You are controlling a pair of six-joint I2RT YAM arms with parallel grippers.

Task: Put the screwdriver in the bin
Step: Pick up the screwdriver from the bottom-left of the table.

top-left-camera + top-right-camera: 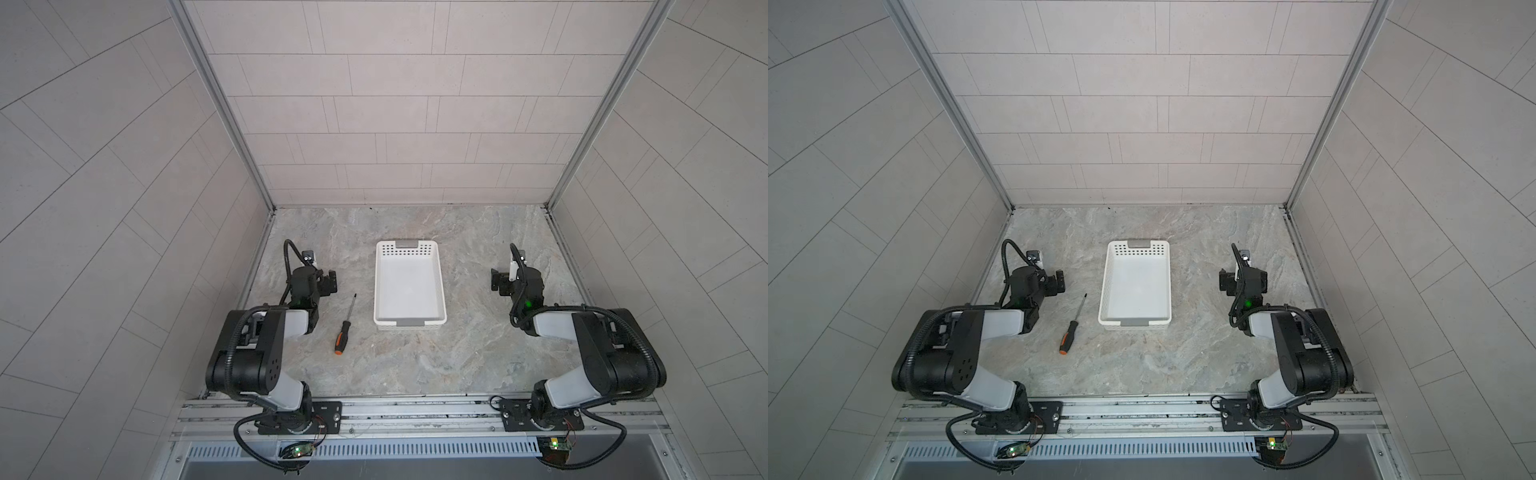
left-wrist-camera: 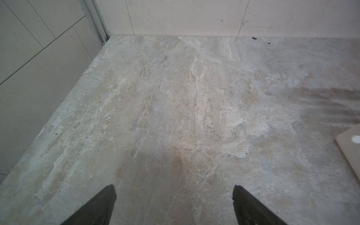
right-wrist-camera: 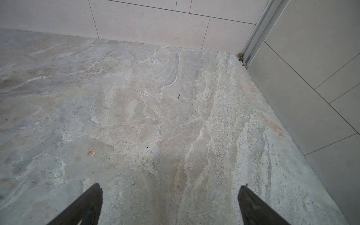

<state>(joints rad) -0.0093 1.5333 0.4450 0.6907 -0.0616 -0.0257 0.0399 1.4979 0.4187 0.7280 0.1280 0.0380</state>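
The marbled grey stone tabletop [image 1: 415,365] fills the floor between tiled walls. The left gripper [image 2: 174,188] hangs over bare stone near the table's left edge, its two black fingers spread wide and holding nothing. The right gripper [image 3: 170,186] hangs likewise near the right edge, fingers wide and holding nothing. Between the arms, in both top views, sits the shallow white rectangular plastic bin [image 1: 407,250] [image 1: 1139,249] with perforated ends and grey handle strips. The slim screwdriver [image 1: 345,326] [image 1: 1074,323], black-handled with orange accents, lies flat on the stone outside the bin. It is between the left gripper and the bin's near left corner, touching neither, orange butt toward the robot.
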